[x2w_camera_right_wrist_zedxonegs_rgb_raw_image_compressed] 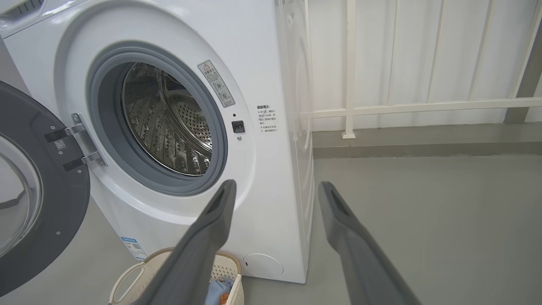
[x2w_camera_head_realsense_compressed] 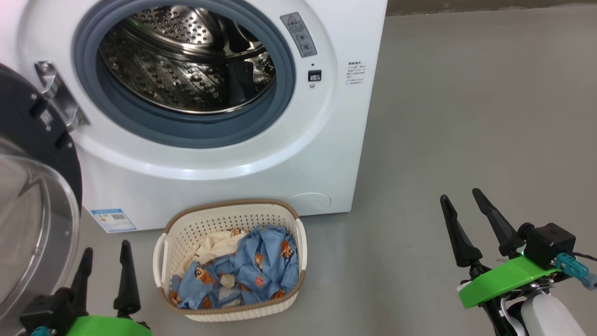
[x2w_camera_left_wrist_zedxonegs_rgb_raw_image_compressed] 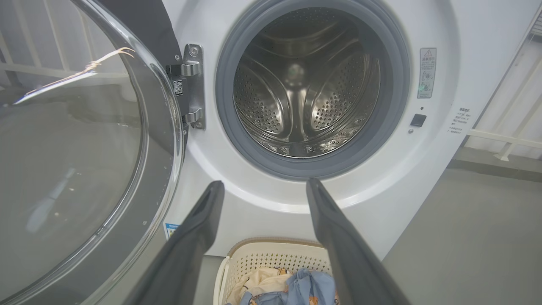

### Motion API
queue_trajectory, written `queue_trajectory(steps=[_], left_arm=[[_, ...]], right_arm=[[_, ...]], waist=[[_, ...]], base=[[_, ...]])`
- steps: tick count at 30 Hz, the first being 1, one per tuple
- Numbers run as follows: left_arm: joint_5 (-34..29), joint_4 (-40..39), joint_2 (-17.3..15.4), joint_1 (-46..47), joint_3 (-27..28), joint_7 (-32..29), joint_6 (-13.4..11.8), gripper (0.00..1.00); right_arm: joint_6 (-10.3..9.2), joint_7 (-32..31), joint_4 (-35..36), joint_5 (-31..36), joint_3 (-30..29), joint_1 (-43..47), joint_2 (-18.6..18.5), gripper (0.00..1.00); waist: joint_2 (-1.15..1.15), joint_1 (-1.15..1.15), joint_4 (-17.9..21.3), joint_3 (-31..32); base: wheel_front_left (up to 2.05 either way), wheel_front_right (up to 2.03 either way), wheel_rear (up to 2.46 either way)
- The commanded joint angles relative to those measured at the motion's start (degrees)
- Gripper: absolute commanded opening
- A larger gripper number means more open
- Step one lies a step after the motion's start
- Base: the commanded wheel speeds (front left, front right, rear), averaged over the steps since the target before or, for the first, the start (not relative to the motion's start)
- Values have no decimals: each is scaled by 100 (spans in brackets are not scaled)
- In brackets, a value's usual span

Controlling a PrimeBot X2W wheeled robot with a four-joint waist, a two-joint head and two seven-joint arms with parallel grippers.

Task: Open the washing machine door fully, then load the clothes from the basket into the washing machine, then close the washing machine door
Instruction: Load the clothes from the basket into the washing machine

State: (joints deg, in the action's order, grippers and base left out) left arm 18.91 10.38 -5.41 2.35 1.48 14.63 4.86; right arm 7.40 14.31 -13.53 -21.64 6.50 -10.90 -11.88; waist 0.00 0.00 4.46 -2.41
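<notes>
- Left gripper [x2w_camera_head_realsense_compressed: 106,249] is closest to me, low at the left just beside the basket, fingers spread and empty.
- Right gripper [x2w_camera_head_realsense_compressed: 459,196] sits well off to the right over bare floor [x2w_camera_head_realsense_compressed: 443,116], also spread and holding nothing.
- Basket [x2w_camera_head_realsense_compressed: 224,224] stands on the floor just in front of the washer, between the two grippers and nearer the left one. I judge it to be light plastic, so it may slide or lift if a grab snags its wall.
- Clothes [x2w_camera_head_realsense_compressed: 263,266] lie crumpled in the basket and cover its bottom. The blue printed fabric is at the front and right, with a cream cloth [x2w_camera_head_realsense_compressed: 212,247] tucked at the back left. They look soft, limp and light. I'd pinch a raised fold in the middle of the blue heap and expect the ends to trail.
- Door [x2w_camera_head_realsense_compressed: 32,210] is swung out to the left on its hinge [x2w_camera_head_realsense_compressed: 56,93], with its glass bowl close to the left gripper. It looks open enough for loading.
- Washer [x2w_camera_head_realsense_compressed: 210,186] stands behind the basket, and I see nothing inside its drum [x2w_camera_head_realsense_compressed: 186,70]. Trailing cloth could hang up on the gasket [x2w_camera_head_realsense_compressed: 196,135].
</notes>
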Motion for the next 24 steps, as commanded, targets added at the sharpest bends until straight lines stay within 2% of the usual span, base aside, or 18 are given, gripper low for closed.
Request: queue_trajectory(steps=[1, 17, 24], left_arm=[[-62, -104, -79, 239, 224, 37, 35, 100], [-126, -80, -37, 275, 303, 37, 90, 100], [-118, -63, -15, 300, 328, 37, 122, 100]], right_arm=[[9, 69, 170, 38, 92, -101, -27, 100], [9, 69, 147, 0, 87, -132, -6, 100], [9, 69, 153, 9, 88, -138, 0, 100]], waist=[[0, 0, -4, -11], [0, 0, -2, -46], [0, 0, -20, -56]], base=[[123, -123, 0], [116, -116, 0], [44, -44, 0]])
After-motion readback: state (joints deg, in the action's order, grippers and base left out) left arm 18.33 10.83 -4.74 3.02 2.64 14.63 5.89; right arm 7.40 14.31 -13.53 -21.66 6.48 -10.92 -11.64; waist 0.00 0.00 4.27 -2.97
